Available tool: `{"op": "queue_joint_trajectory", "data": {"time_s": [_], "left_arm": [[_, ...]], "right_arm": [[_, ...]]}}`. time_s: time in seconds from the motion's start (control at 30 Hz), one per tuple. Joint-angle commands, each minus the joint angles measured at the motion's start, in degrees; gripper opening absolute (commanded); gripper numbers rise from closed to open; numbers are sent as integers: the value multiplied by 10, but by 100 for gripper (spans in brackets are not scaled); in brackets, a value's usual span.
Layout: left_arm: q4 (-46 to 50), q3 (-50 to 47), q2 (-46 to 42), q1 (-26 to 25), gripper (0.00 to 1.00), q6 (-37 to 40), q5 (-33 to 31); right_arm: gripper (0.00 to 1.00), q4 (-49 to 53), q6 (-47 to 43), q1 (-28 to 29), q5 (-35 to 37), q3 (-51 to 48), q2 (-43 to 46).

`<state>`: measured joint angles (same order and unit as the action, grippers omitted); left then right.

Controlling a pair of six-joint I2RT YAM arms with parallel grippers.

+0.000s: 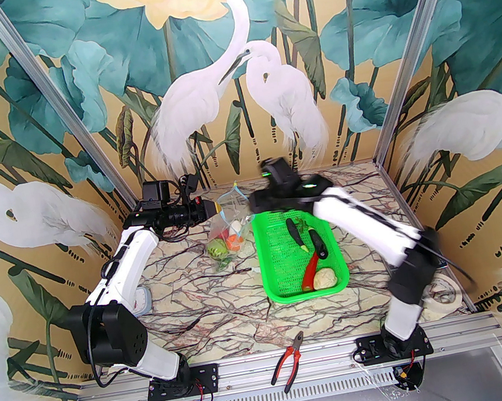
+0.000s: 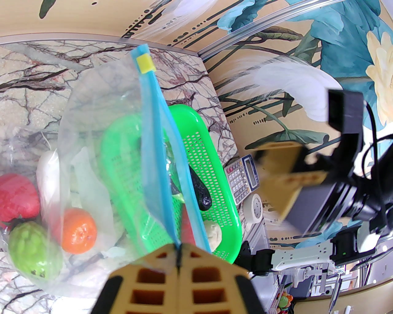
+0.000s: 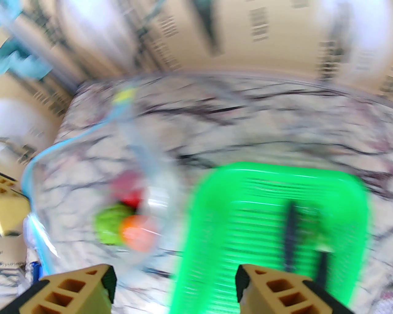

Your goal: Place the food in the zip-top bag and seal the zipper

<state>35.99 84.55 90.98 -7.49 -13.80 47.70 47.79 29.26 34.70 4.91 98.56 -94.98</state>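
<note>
My left gripper point(image 1: 216, 207) point(image 2: 178, 248) is shut on the light blue zipper point(image 2: 156, 147) and holds the clear zip-top bag point(image 1: 227, 227) point(image 2: 92, 122) up by its mouth. Inside the bag lie a red tomato point(image 2: 18, 196), an orange tomato point(image 2: 78, 230), a green cabbage point(image 2: 32, 251) and a white radish point(image 2: 47, 181). Two dark eggplants point(image 1: 295, 232) point(image 1: 319, 243), a red chili point(image 1: 310, 270) and a cream cauliflower point(image 1: 325, 278) rest in the green basket point(image 1: 274, 281). Motion-blurred, my right gripper point(image 1: 254, 204) point(image 3: 175, 288) hangs open and empty between bag and basket.
Red-handled pliers point(image 1: 288, 360) lie at the near edge between the arm bases. A tape roll point(image 1: 445, 295) sits by the right arm's base. A calculator point(image 2: 244, 178) lies beyond the basket, near the right wall.
</note>
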Motion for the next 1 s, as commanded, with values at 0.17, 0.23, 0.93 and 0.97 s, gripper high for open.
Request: {"op": "queue_joint_trajectory", "data": {"time_s": [0.17, 0.23, 0.93, 0.97], "left_arm": [[20, 12, -10, -2, 0, 28, -7], [23, 11, -8, -2, 0, 31, -8], [23, 0, 7, -2, 0, 35, -6], [23, 1, 7, -2, 0, 35, -6]], "right_arm": [[69, 145, 30, -5, 17, -156, 47], [70, 147, 55, -4, 10, -193, 59], [68, 74, -51, -51, 46, -58, -177], [68, 70, -56, -56, 45, -50, -188]]}}
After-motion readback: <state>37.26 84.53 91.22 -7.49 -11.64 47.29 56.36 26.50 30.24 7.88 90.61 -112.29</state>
